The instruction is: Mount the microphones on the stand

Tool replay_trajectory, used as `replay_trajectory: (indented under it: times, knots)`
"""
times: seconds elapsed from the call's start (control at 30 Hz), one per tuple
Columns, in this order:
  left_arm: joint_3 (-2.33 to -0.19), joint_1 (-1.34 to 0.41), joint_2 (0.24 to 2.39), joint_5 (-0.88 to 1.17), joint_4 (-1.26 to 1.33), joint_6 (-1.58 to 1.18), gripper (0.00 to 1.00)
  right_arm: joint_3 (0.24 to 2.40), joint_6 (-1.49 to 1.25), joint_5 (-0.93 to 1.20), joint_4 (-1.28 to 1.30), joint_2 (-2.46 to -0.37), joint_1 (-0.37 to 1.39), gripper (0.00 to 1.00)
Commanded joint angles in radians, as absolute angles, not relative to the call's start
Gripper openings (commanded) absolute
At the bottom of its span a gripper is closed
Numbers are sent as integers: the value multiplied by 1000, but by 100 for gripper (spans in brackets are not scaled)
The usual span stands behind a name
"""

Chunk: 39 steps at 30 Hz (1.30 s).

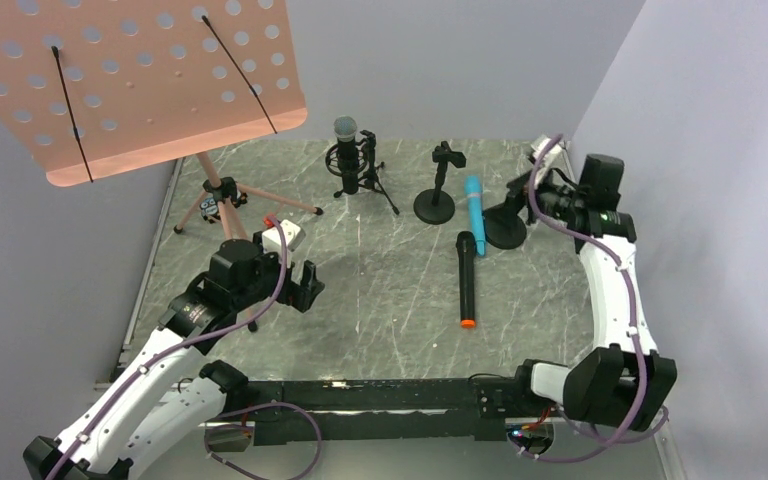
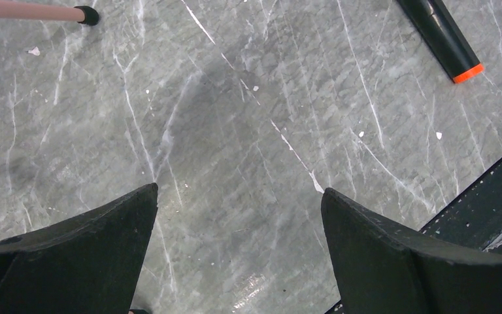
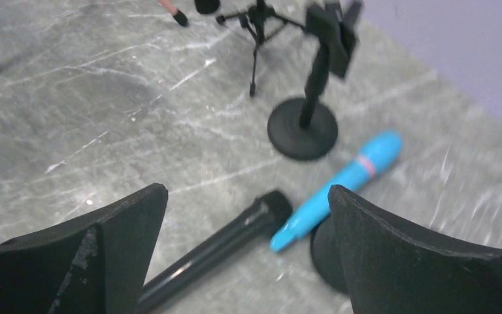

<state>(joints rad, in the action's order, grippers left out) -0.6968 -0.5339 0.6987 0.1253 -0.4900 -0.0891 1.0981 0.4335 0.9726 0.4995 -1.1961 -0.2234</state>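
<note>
While the silver-headed microphone (image 1: 346,135) sits clipped left of the round-base stand (image 1: 436,190), I hold my right pincer (image 3: 248,193) spread, ready to pick. Below it, the blue microphone (image 3: 336,186) and orange-ended microphone (image 3: 216,252) lie on the tabletop (image 1: 380,290) beside that stand. My left pincer (image 2: 238,193) waits spread, well left.

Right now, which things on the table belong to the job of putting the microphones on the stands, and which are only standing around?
For the job:
silver-headed microphone, already in the tripod stand
black microphone with orange end, lying flat
blue microphone, lying down
round-base stand, clip empty

Only standing around:
pink music stand
</note>
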Motion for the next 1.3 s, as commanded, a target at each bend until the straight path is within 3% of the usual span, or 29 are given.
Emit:
replay_trajectory:
  times: [0.0,0.3,0.73,0.9,1.07,1.27]
  knots:
    - [-707,-509,707,169,-454,-72,99,1218,715,931,473,-1283,-95,100]
    - [-699,-495,690,184,-442,-68,99,1564,739,870,481,-1640,-59,100]
    - [-702,-484,712,178,-444,-66,99,1693,718,865,479,-1840,33,99]
    - [-701,-484,711,170,-446,-66,99,1790,729,875,535,-1911,48,87]
    - [-701,-481,712,173,-445,-65,99,1821,750,872,576,-1931,57,58]
    - [-701,-477,712,179,-443,-66,99,1782,785,870,570,-1900,59,40]
